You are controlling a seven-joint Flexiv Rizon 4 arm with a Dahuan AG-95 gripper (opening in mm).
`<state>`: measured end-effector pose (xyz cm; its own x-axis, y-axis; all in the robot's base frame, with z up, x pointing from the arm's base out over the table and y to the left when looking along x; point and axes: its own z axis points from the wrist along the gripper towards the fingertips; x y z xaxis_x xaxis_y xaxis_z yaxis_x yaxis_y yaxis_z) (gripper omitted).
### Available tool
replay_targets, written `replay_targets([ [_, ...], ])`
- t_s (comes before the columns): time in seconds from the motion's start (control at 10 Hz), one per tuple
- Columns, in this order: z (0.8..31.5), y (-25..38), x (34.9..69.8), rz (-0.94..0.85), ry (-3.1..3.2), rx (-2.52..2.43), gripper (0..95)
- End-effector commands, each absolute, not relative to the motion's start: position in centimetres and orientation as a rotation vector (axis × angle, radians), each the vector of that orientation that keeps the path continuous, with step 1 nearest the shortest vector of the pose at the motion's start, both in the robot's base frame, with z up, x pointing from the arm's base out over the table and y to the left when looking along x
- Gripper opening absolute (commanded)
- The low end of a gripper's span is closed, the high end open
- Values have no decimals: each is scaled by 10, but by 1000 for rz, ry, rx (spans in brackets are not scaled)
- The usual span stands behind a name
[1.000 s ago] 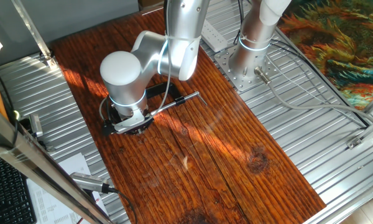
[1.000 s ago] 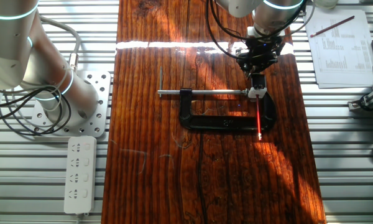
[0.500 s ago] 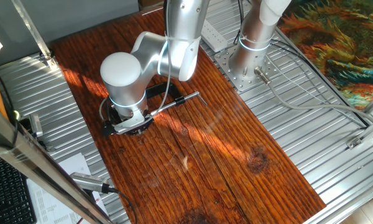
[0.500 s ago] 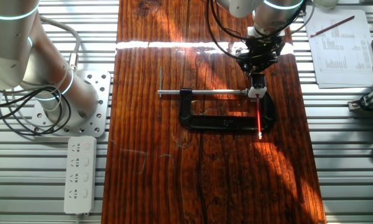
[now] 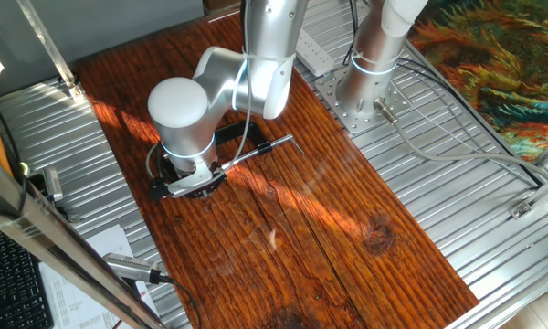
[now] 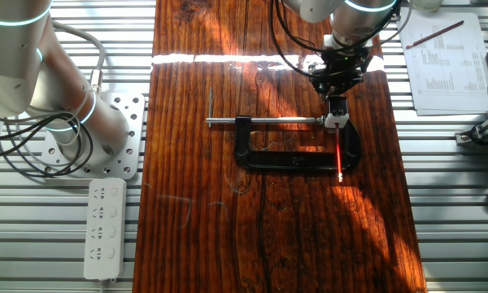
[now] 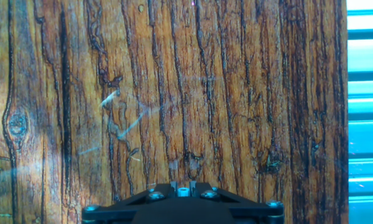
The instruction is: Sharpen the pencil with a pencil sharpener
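The red pencil point(image 6: 339, 155) is held at my gripper's tip, crossing the right end of the black C-clamp point(image 6: 293, 159); its upper end reaches the clamp's mouth. My gripper point(image 6: 336, 107) stands at that end, pointing down. In the hand view its own dark bracket shows at the bottom, with a small pale part, and the wooden table fills most of the view. In one fixed view the arm's wrist hides the pencil and the sharpener, and only the gripper point(image 5: 190, 187) and the clamp show.
The clamp's silver rod point(image 6: 264, 122) runs left across the table. The table's right edge point(image 6: 388, 122) is close to the gripper, with ribbed metal beyond. A second arm's base point(image 6: 106, 134) and a power strip point(image 6: 104, 228) lie left; a printed sheet point(image 6: 447, 61) lies right.
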<state>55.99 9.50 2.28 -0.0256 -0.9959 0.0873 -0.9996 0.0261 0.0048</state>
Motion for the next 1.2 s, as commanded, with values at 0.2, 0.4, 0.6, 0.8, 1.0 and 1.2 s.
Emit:
replay_targets([
  [0.2, 22, 95, 560, 97, -2204, 2151, 0],
  [0.4, 22, 94, 560, 98, -2208, 2155, 0],
  [0.6, 22, 94, 560, 104, -2210, 2155, 0],
  [0.8, 21, 94, 560, 106, -2212, 2156, 0],
  [1.0, 20, 93, 561, 112, -2216, 2157, 0],
  [1.2, 21, 92, 563, 110, -2216, 2161, 0],
])
